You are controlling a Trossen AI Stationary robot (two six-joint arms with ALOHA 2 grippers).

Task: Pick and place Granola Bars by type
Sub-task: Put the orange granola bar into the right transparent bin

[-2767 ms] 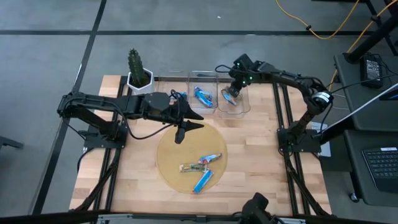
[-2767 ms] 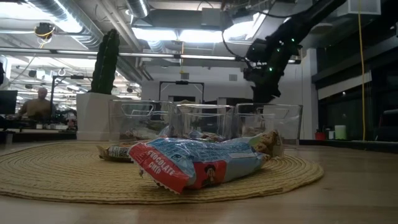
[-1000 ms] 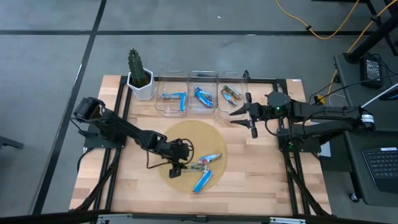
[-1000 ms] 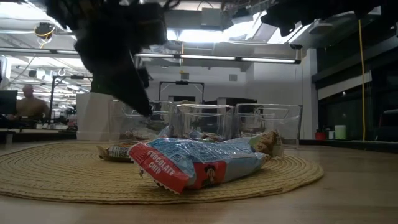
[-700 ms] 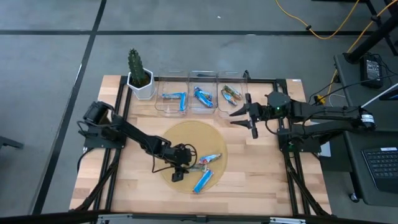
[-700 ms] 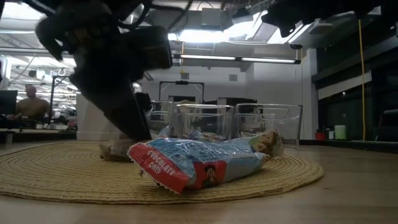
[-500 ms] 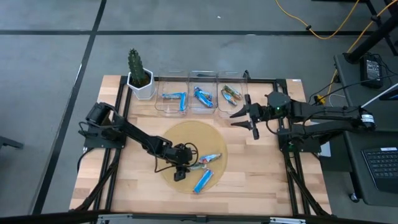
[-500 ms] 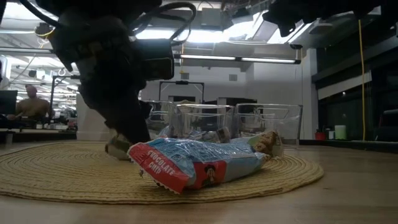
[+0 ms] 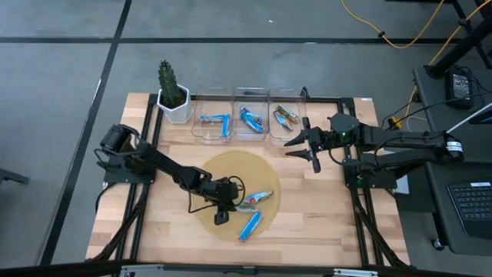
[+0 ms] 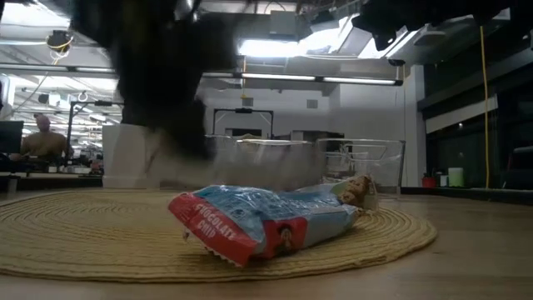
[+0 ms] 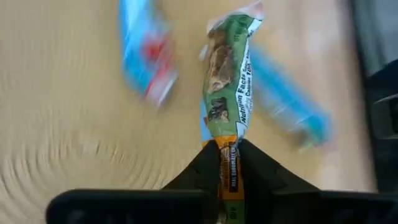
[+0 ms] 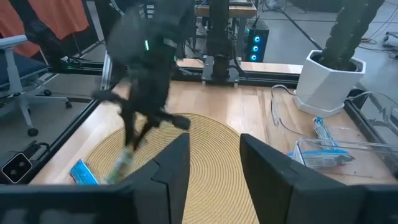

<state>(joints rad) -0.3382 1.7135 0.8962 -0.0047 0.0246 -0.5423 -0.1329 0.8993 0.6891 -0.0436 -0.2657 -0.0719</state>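
Left gripper (image 11: pixel 230 152) clamped on the end of a green-and-brown granola bar (image 11: pixel 229 87) over the woven mat (image 9: pixel 207 185). Pick step; next, probably carrying to its matching bin (image 9: pixel 286 127). Right gripper (image 9: pixel 302 148) waiting, half-open, empty.

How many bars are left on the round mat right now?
3. One green-wrapped bar is pinched at its end by the left hand; a blue-and-silver bar lies beside it; a blue bar sits near the round mat edge. None looks hidden.
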